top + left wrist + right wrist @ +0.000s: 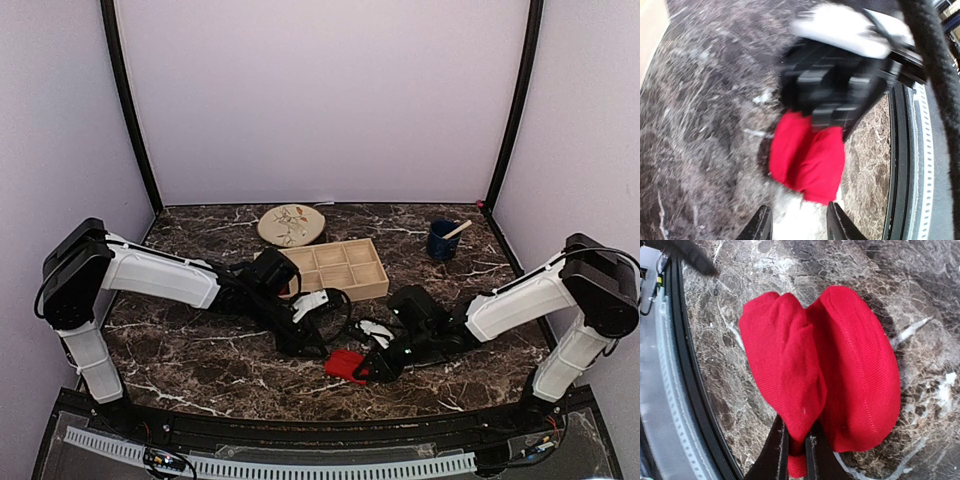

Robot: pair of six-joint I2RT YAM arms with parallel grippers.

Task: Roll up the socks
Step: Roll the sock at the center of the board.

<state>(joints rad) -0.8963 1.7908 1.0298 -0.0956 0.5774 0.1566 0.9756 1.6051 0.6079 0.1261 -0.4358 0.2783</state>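
Marble table (pixel 200 370): red socks (pixel 840 365) bunched, right tool (pixel 796 440) pinching fold.

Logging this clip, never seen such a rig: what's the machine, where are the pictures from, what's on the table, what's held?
Two robot arms, left arm and right arm, stand at the near edge of a marble table. One picture looks down from above and behind; the other two come from wrist cameras. On the table lie a compartmented wooden tray, a patterned plate, a blue mug holding a stick, and bunched red socks. The right arm's jaws pinch a fold of the socks; the left arm's jaws are open, empty.
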